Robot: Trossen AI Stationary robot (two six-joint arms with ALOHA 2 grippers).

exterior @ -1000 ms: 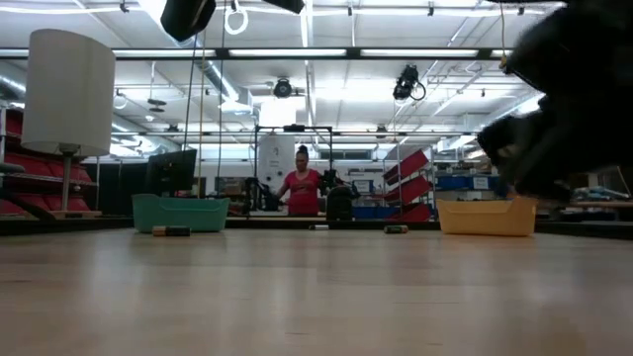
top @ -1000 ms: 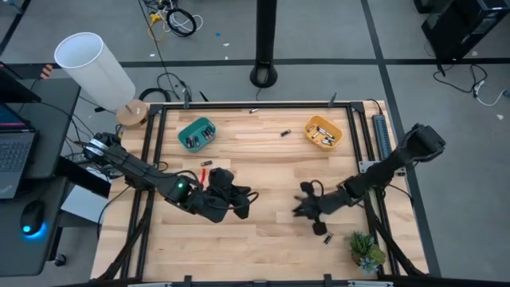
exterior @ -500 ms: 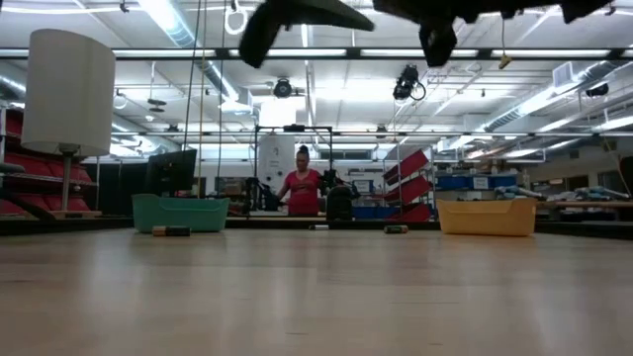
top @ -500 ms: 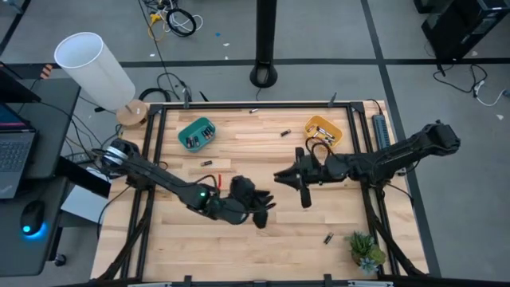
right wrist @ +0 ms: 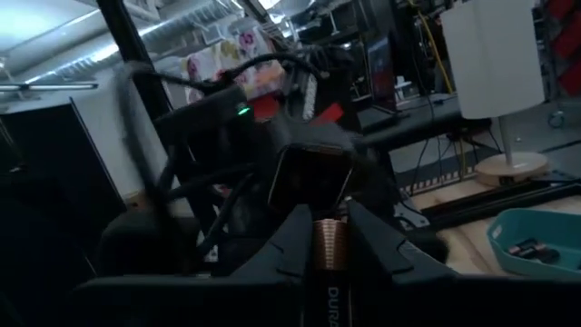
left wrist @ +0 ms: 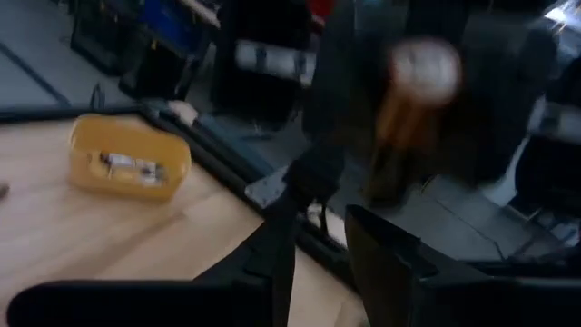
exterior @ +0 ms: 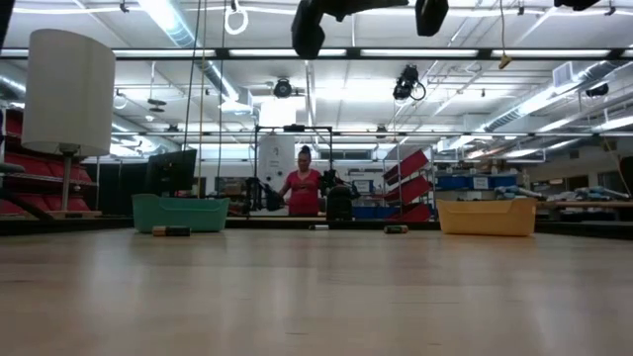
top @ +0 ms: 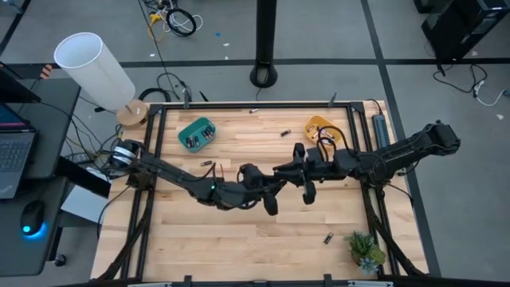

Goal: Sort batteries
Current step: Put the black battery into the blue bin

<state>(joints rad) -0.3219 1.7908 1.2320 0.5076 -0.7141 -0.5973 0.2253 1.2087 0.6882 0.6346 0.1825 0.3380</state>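
I see both arms meeting above mid-table: my right gripper [right wrist: 329, 238] is clenched on a battery [right wrist: 330, 250], while my left gripper [left wrist: 313, 250] faces it with fingers parted. Other batteries lie in the teal bin [top: 197, 133] and orange bin [top: 323, 131], some loose on the table [top: 239, 239].

The battery [right wrist: 329, 272] between the right gripper's [right wrist: 329, 238] jaws was cut off by the picture's edge; the left wrist view was blurred.
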